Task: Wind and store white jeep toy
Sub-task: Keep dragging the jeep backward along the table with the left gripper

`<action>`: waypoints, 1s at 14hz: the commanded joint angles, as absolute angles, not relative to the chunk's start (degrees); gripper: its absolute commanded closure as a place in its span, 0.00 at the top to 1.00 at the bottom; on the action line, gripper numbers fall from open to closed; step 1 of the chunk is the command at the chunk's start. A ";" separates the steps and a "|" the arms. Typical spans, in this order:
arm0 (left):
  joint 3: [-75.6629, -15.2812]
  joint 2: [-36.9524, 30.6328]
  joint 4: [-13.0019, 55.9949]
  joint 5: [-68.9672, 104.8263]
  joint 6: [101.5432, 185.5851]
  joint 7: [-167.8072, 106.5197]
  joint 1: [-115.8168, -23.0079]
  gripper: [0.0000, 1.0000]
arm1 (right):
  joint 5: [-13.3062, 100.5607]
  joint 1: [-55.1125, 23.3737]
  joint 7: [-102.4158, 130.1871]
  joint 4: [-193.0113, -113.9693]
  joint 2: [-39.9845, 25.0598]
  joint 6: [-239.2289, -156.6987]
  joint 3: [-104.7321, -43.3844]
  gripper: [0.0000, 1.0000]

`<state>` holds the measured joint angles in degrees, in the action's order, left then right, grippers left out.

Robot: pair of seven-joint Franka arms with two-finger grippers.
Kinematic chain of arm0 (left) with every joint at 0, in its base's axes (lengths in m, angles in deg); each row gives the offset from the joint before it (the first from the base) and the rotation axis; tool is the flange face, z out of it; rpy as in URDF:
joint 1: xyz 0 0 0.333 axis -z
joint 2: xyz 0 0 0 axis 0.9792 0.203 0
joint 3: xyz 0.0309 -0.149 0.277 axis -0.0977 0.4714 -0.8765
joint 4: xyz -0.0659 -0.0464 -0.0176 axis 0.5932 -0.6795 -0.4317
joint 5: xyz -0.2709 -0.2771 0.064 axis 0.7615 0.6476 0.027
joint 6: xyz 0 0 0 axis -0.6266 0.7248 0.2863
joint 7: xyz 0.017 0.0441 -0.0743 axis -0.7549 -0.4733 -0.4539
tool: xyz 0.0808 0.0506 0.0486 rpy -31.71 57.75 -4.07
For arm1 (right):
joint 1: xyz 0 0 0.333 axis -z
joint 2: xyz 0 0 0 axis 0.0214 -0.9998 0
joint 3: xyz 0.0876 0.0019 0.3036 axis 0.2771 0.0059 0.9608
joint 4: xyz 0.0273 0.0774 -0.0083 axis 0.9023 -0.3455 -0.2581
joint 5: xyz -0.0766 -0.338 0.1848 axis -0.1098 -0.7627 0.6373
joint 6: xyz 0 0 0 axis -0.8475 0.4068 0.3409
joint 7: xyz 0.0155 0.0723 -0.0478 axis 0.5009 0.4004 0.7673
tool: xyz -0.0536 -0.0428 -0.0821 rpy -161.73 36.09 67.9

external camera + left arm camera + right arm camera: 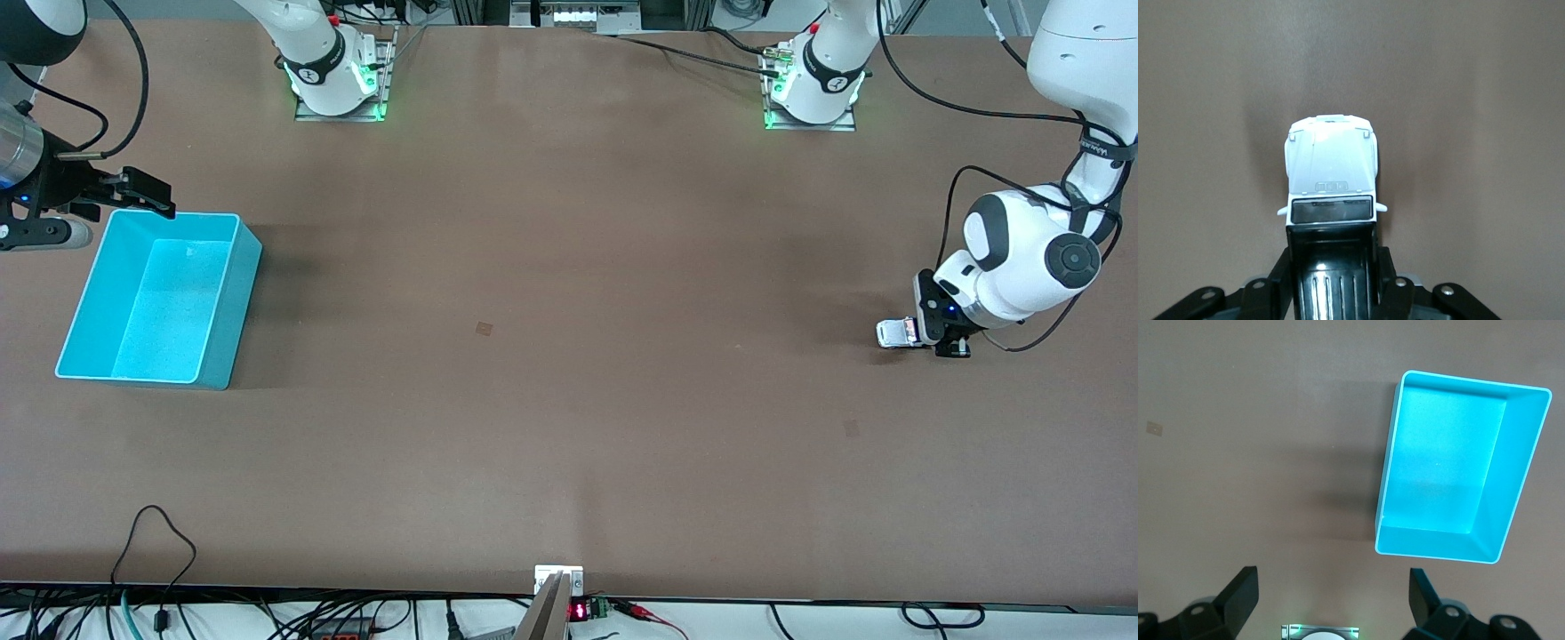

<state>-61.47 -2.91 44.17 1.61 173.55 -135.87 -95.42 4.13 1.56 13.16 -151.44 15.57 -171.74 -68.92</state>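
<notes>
While the right arm waits high above the table's right-arm end, the jeep (893, 333) is gripped low at the left arm's end by the left gripper (925, 331). Its black roof is pinched between the two dark fingers (1386, 293), as is seen in the left wrist view, where the white hood (1331, 163) and the dark windshield (1332, 209) stick out past the fingertips. The jeep (1331, 187) is kept level, at or just above the brown table (569, 400); whether its wheels touch cannot be told. A shadow is cast on the table right under it.

The right gripper (133, 191) is held over the bin's (222, 293) rim that lies farthest from the front camera, and its fingers (1238, 597) are spread wide with nothing between them. The turquoise bin (1521, 467) is seen open and holding nothing, well apart from the jeep, with most of the table's length between them.
</notes>
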 commanded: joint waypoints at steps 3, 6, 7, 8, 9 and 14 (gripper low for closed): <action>-60.99 5.14 39.30 0.15 175.73 -139.83 -99.02 0.23 | 3.97 1.32 12.72 -151.24 15.83 -171.73 -68.87 1.00; -60.99 5.93 38.77 0.15 175.82 -141.42 -100.52 0.23 | 3.97 1.32 12.72 -151.24 15.83 -171.73 -68.79 1.00; -61.07 6.11 38.42 0.15 175.82 -141.86 -100.70 0.22 | 3.97 1.32 12.81 -151.24 15.83 -171.73 -68.78 1.00; -60.99 6.46 38.15 0.15 175.82 -142.38 -101.13 0.22 | 3.97 1.32 12.81 -151.24 15.83 -171.73 -68.87 1.00; -60.99 6.72 37.63 0.15 175.82 -142.91 -101.75 0.22 | 3.97 1.32 12.72 -151.24 15.83 -171.73 -68.79 1.00; -57.49 4.72 36.40 0.85 175.55 -144.94 -104.55 0.74 | 3.97 1.32 12.72 -151.24 15.83 -171.73 -68.87 1.00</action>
<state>-60.83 -0.53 40.11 1.60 172.84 -143.53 -101.88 4.13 1.56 13.16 -151.44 15.57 -171.74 -68.89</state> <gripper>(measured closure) 0.480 0.000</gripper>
